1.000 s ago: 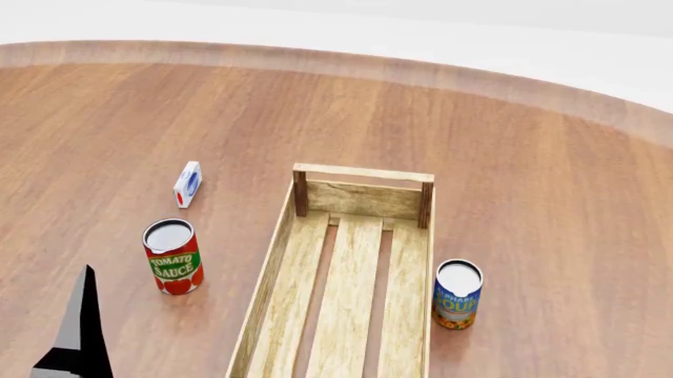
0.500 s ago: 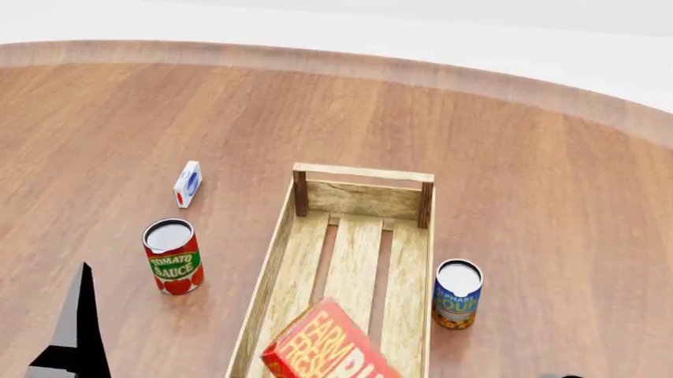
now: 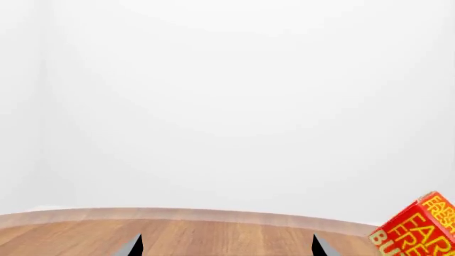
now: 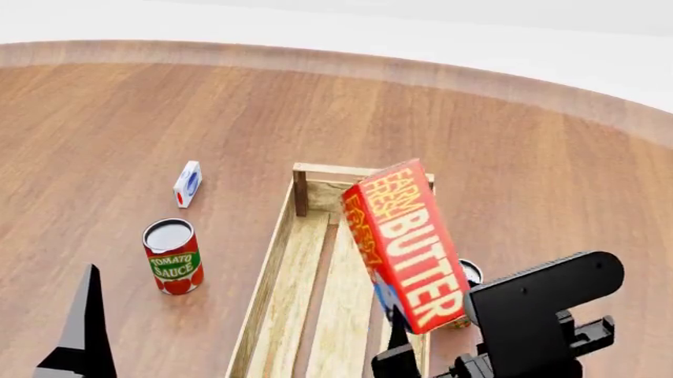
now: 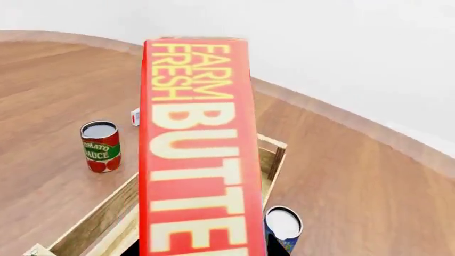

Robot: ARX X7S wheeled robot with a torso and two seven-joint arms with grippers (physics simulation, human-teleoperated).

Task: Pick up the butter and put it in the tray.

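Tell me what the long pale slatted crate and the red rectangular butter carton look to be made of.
The long pale slatted crate looks like unfinished light wood: visible grain, separate floor slats, darker corner posts. The red rectangular butter carton, held above it by the right gripper, looks like printed cardboard, matte, with flat faces, sharp edges and lettering, though the render leaves that open.

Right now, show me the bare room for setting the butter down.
The tray floor is bare along its slats, between its side walls. The table beyond the tray's far end is open too. It is tighter by the tomato sauce can and the soup can.
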